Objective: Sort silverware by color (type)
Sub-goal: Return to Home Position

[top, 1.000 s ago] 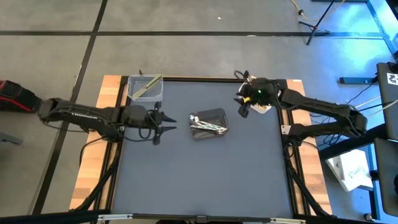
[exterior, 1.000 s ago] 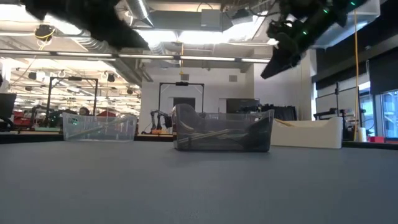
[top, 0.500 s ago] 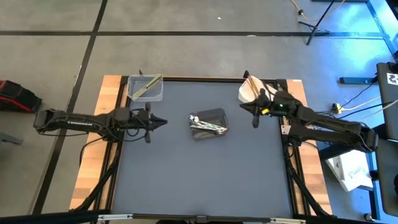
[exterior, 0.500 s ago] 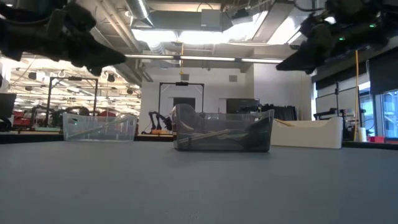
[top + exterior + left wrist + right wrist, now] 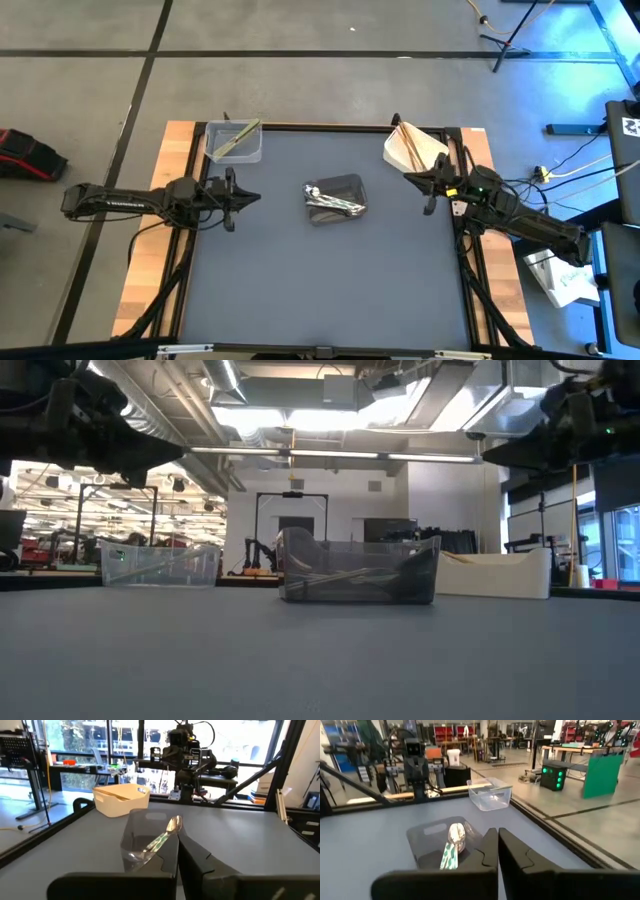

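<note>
Shiny silver silverware (image 5: 335, 203) lies in a dark grey tub (image 5: 345, 184) at the table's middle; a silver spoon (image 5: 171, 826) leans on its rim. Pale green pieces (image 5: 234, 139) lie in a clear tub (image 5: 252, 150) at the far left. Tan pieces (image 5: 408, 145) lie in a white tub (image 5: 428, 147) at the far right. My left gripper (image 5: 256, 194) hangs shut and level at the table's left edge, pointing at the dark tub. My right gripper (image 5: 407, 177) hangs shut and level at the right edge, pointing the opposite way. Both hold nothing.
In the low view both grippers (image 5: 180, 453) (image 5: 472, 460) hang well above the table top. The grey mat (image 5: 330, 280) lies bare on the near side of the tubs. Wooden strips (image 5: 150, 270) and a black frame (image 5: 465, 260) run along both sides.
Both arms have drawn back from the table's middle toward their own side edges, and the left one has sunk a little. My left gripper has shut and levelled out. My right gripper has left the white tub, swung from pointing down to level, and moved toward the right and near edges.
</note>
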### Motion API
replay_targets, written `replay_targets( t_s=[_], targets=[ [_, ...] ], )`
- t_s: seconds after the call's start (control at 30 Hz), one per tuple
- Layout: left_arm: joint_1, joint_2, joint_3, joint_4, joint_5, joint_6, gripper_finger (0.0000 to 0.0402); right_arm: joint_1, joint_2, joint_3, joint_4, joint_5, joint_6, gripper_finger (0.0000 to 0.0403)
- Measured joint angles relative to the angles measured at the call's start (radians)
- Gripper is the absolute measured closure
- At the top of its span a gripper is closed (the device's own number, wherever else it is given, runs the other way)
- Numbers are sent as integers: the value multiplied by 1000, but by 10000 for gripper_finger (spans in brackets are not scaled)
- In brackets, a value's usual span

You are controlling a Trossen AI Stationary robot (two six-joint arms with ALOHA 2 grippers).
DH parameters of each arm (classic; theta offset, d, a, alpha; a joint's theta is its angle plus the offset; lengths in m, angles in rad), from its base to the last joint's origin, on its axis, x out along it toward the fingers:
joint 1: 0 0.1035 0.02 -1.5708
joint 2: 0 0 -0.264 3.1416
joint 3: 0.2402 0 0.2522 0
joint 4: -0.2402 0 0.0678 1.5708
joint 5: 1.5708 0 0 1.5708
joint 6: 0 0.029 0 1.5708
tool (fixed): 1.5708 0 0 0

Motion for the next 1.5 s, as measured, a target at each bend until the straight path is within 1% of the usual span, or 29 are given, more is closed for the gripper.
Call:
replay_targets(
  t_s=[0.13, 0.23, 0.33, 0.43, 0.6, 0.8, 0.9, 1.0, 1.1, 1.23, 1.5],
  targets=[
    [0, -48, -4, -41, 7, -19, 397, 0, -101, -60, 6, -13, 22, 402],
    [0, -66, -4, -41, 43, -18, 399, 0, -156, -97, 6, -34, 33, 402],
    [0, -79, -4, -44, 48, -4, 400, 0, -203, -140, 20, -9, 66, 402],
    [0, -81, -4, -47, 23, 3, 396, 1, -198, -160, 48, 36, 109, 402],
    [0, -82, -4, -52, 27, 4, 397, 10, -190, -160, 45, 38, 118, 402],
    [-11, -82, -4, -65, 29, 4, 398, 123, -190, -160, 44, 131, 104, 402],
    [-11, -82, -4, -78, 29, 4, 395, 185, -189, -160, 28, 184, 66, 402],
    [-11, -82, -4, -92, 28, 4, 396, 225, -188, -160, 29, 192, 26, 402],
    [-11, -82, -4, -104, -1, 4, 399, 245, -188, -160, 28, 192, 7, 402],
    [-11, -82, -4, -147, -35, 4, 400, 243, -188, -160, 27, 188, 5, 402],
    [-11, -82, -4, -151, -39, 4, 390, 243, -188, -160, 25, 185, 5, 402]
  ],
)
